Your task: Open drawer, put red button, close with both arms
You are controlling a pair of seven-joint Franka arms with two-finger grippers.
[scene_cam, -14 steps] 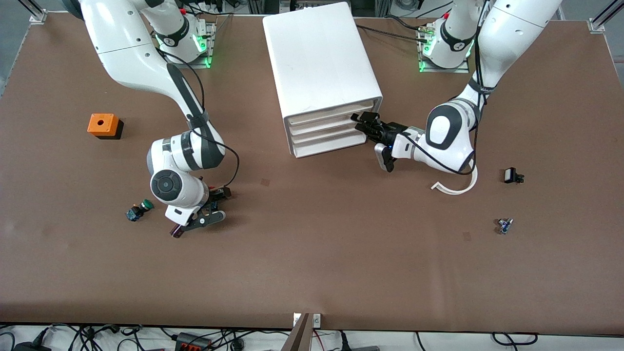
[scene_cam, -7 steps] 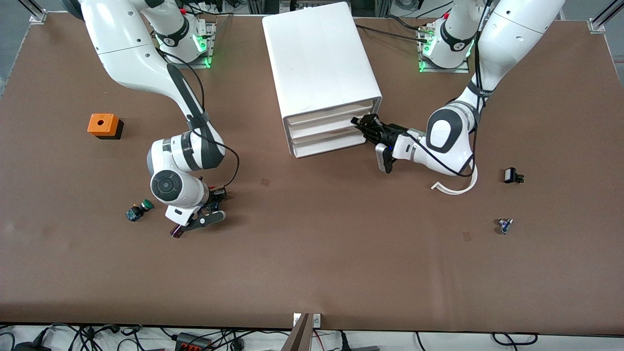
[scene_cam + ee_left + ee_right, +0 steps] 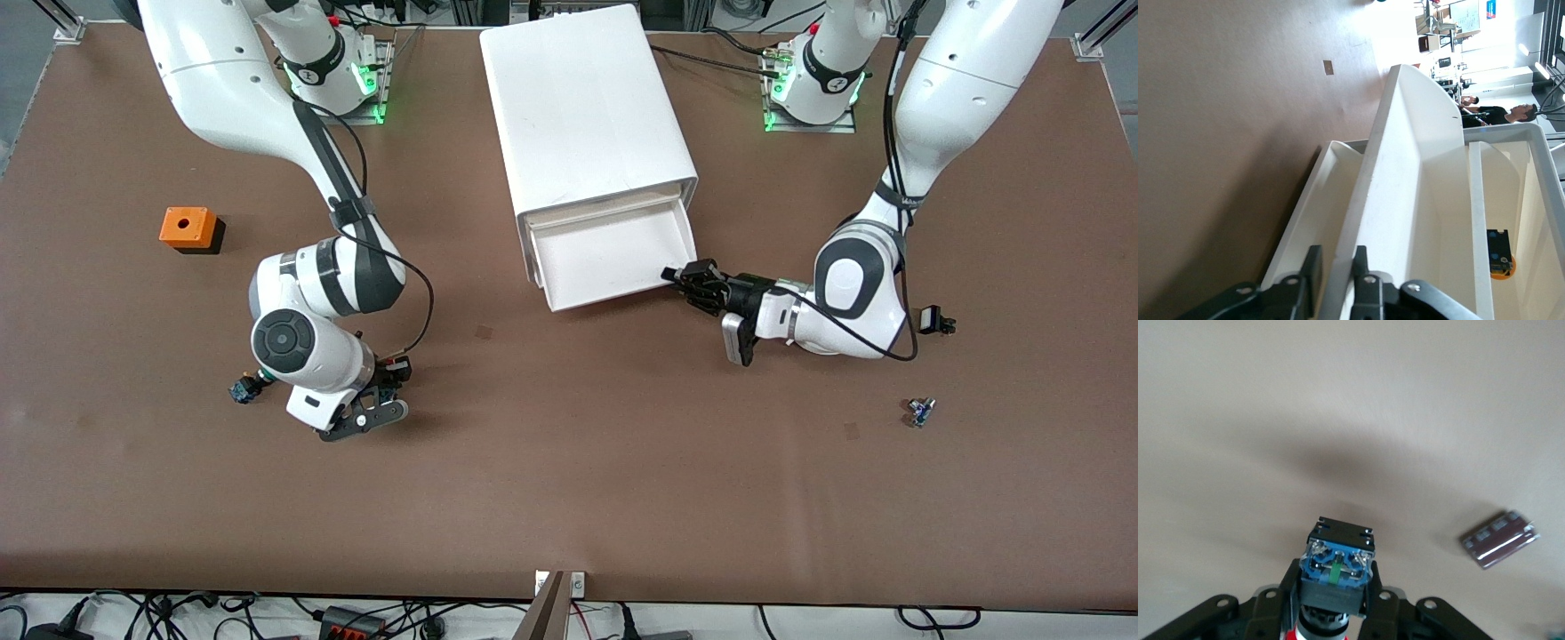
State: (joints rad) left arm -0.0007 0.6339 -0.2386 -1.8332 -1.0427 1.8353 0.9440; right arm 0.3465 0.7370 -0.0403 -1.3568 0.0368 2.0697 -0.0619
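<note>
Drawer (image 3: 613, 253) pulled out of cabinet (image 3: 582, 107), its front lip pinched by left gripper (image 3: 693, 280), red button (image 3: 1336, 573) clamped in right gripper (image 3: 378, 400) above the table (image 3: 569, 480).

Two big white arms, smooth and round like fat tubes, with dark grey bands at the bends. Round grey cap with a ring on the right arm's (image 3: 293, 342) elbow; grey oval patch on the left arm's (image 3: 853, 284). Thin black cables looping along both. Little black screw dots on the white shells. Round white bases with black rings and marks, glowing green lights beside them, tiny red bits on top. Black metal hands at the ends: right gripper (image 3: 1331, 610) with flat black plates and silver screws, left gripper (image 3: 1335, 273) with two slim black fingers and round bolts.
</note>
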